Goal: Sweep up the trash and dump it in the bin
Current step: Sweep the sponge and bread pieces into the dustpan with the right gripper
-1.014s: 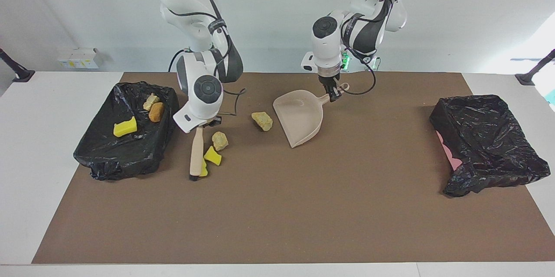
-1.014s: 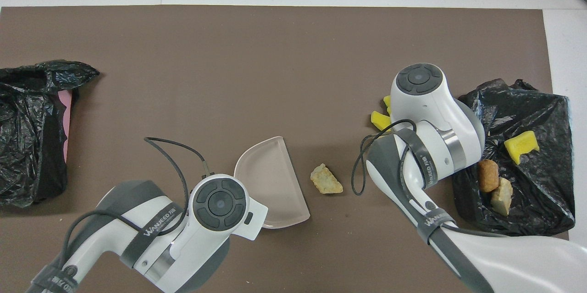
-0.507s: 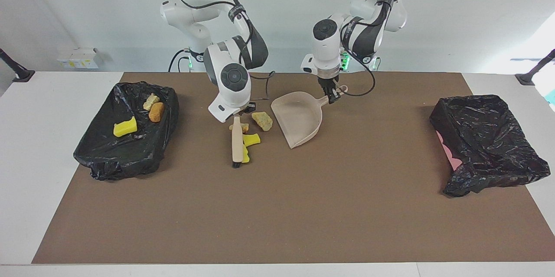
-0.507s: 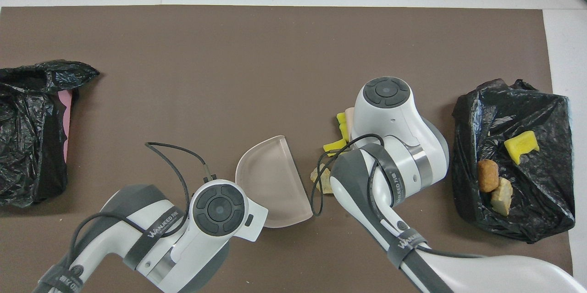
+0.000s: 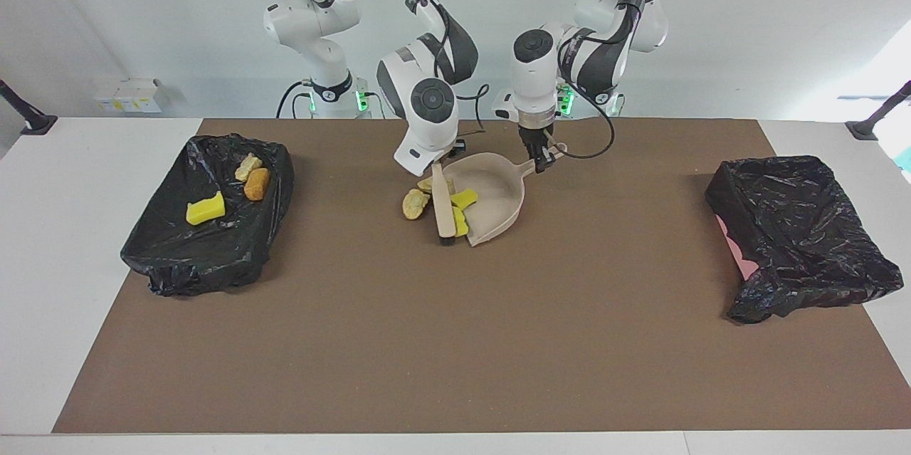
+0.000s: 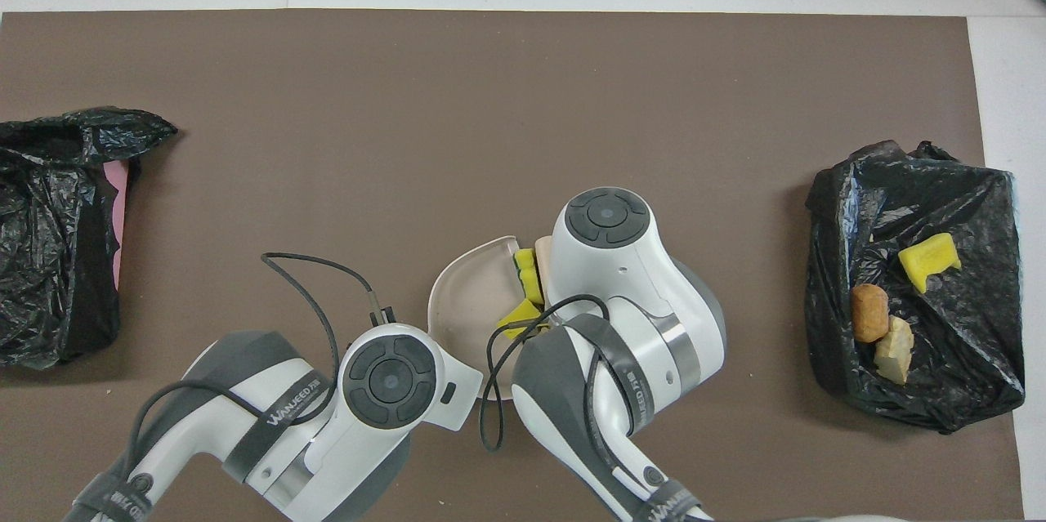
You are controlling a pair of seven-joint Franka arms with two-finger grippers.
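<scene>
My right gripper (image 5: 439,164) is shut on the beige brush (image 5: 445,211), whose black bristles rest on the mat at the mouth of the beige dustpan (image 5: 495,188). My left gripper (image 5: 542,156) is shut on the dustpan's handle. Two yellow trash chunks (image 5: 464,198) (image 6: 527,278) lie just inside the pan's mouth, against the brush. Two beige chunks (image 5: 414,203) lie on the mat on the brush's other face, toward the right arm's end. In the overhead view both wrists hide the grippers. The black-bagged bin (image 5: 206,241) at the right arm's end holds a yellow, an orange-brown and a beige chunk.
A second black-bagged bin (image 5: 797,227) (image 6: 49,236) with pink showing at its edge stands at the left arm's end. The brown mat (image 5: 455,341) covers most of the white table.
The right arm has swept the brush from beside the filled bin to the dustpan's mouth, pushing the yellow chunks into it. The beige chunks slipped to the brush's other face. The dustpan barely moved.
</scene>
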